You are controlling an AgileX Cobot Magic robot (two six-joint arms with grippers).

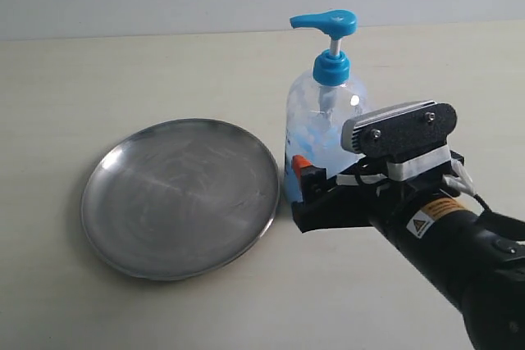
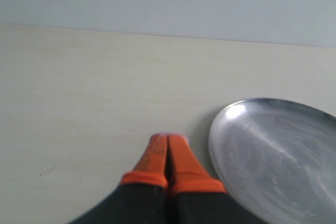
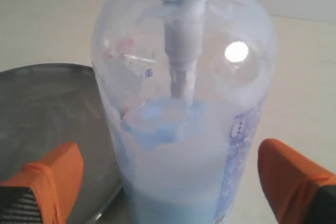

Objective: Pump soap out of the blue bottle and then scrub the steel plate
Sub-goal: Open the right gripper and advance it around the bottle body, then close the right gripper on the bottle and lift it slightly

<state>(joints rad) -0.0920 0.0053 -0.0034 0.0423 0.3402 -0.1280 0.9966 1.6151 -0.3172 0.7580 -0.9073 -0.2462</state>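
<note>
so your left gripper (image 2: 168,139) only shows up in its own wrist cam; its orange tips are pressed flat together with nothing between them, well above the table (image 1: 123,63), just beside the rim of the steel plate (image 1: 180,198); the plate lies flat on the left half of the table, nearer the front edge than the back, and I can't spot any puddle on its scuffed grey face; right next to its right-hand rim, about mid-table, the blue bottle (image 1: 324,120) stands upright, pump head up on its white stem, nozzle pointing left toward the plate side; the soap (image 3: 157,124) fills roughly the lower half of it, pale blue with foamy smears higher up the wall; your right gripper (image 3: 170,182) comes in from the front right corner and is spread wide around the bottle's lower body, one orange finger on each side; there's a visible gap on the plate side, can't tell about contact on the other
</note>
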